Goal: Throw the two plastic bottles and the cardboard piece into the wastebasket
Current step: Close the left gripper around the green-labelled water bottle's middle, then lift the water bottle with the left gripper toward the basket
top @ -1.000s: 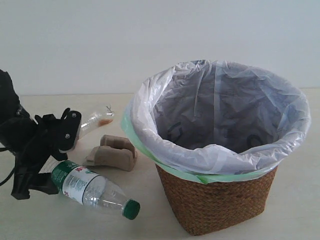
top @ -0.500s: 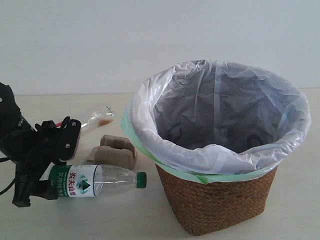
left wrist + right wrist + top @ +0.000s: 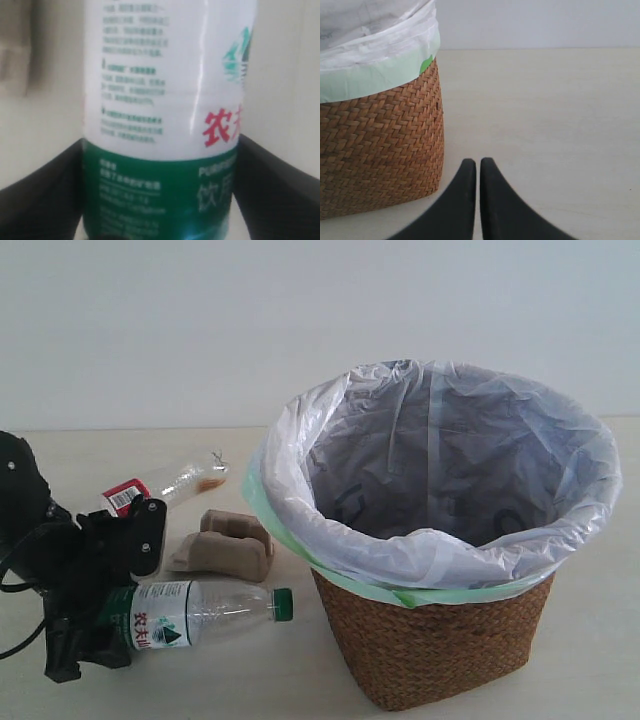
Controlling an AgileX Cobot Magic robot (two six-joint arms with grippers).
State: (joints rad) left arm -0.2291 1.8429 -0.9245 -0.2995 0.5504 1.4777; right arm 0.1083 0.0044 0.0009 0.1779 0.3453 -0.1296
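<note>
Bottles x2: left hand grips green-cap, red-label loose; 1 cardboard pc, 1 wastebasket; right hand clenched.

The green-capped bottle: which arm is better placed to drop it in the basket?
Left. The left gripper holds the green-capped bottle by its label; the right gripper is shut, empty, beside the wastebasket.

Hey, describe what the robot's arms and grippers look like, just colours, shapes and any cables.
Both grippers are matte black. The left gripper is blocky, with small silver screw heads on its side plate and a thin black cable looping off the left arm. The right gripper has two smooth fingers that curve and taper to rounded tips. No markings show.
</note>
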